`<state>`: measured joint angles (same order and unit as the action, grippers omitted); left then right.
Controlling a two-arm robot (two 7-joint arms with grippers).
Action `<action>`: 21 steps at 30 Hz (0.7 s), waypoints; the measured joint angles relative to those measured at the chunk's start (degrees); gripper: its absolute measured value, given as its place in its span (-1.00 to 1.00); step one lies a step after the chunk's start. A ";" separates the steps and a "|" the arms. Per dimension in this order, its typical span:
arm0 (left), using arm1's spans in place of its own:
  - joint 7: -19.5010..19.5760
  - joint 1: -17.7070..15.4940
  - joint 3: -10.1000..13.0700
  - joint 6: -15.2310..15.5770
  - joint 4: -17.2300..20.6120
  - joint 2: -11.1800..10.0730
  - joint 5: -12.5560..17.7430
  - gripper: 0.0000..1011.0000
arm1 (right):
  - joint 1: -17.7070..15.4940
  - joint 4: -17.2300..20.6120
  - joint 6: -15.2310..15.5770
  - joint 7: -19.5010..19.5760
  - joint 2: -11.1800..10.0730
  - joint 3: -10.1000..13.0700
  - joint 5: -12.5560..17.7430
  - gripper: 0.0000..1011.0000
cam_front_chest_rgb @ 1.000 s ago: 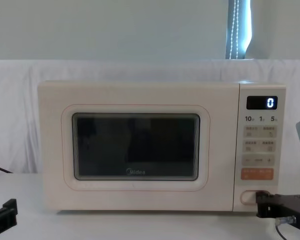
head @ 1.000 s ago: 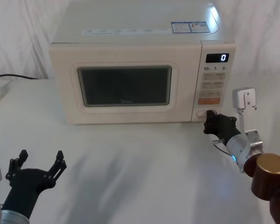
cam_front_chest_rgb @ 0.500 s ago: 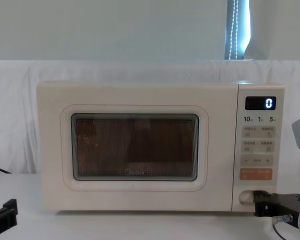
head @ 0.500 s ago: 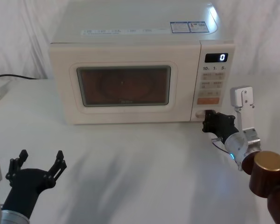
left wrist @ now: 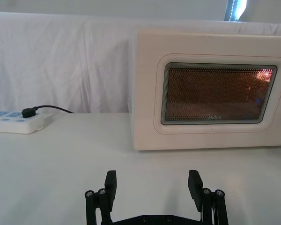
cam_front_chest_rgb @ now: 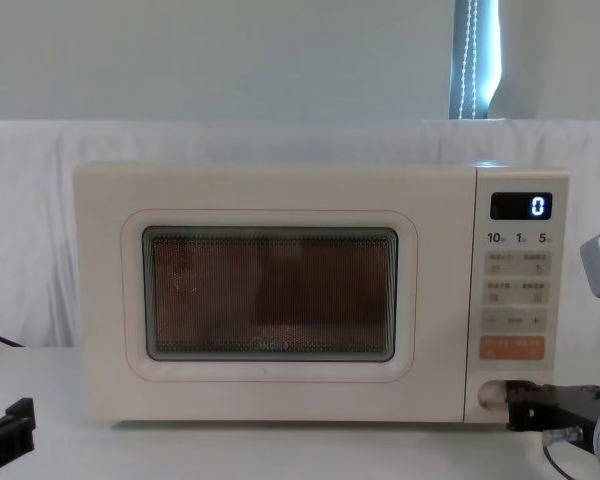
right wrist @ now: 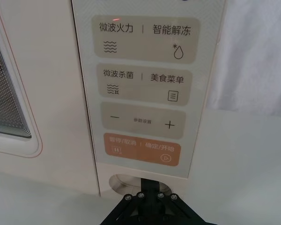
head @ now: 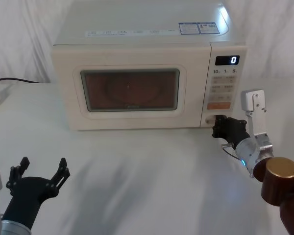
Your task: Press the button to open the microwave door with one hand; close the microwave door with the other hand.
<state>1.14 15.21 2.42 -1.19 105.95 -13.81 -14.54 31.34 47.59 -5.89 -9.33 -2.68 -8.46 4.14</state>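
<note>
— Since a second ago the window of the microwave door point(head: 130, 91) has lit up reddish inside, and the right gripper point(head: 218, 126) has crept a little further in toward the panel. What is it touching?

— Its tip sits on the button point(right wrist: 128, 182), the wide cream pill at the bottom of the control panel, just under the orange key point(right wrist: 141, 149). The wrist view shows the black tip meeting the button's right half. Its fingers are together.

— And the door itself?

— It looks flush with the front of the microwave point(cam_front_chest_rgb: 320, 190), or so nearly flush that no gap shows. The display point(cam_front_chest_rgb: 521, 206) reads 0.

— Which arm takes the next part?

— The left gripper point(left wrist: 153, 185) hangs low over the table point(head: 137, 161), well in front of the microwave and off toward the door's left edge, fingers spread wide. The door lies ahead of it and slightly to its right, its long axis running side to side. If the door swings out on a left hinge, that arm is much the nearer one to push it shut.
</note>
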 joint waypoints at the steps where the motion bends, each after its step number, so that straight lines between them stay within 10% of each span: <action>1: 0.00 0.00 0.00 0.00 0.00 0.00 0.00 0.98 | 0.01 0.00 0.00 0.01 0.01 0.01 -0.02 -1.00; 21: 0.00 0.00 0.00 0.00 0.00 0.00 0.00 0.98 | -0.29 0.41 -0.32 -0.25 0.11 0.34 -0.11 -1.00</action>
<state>1.14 15.21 2.41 -1.19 105.95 -13.81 -14.54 31.05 48.01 -6.21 -9.58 -2.57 -8.11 4.03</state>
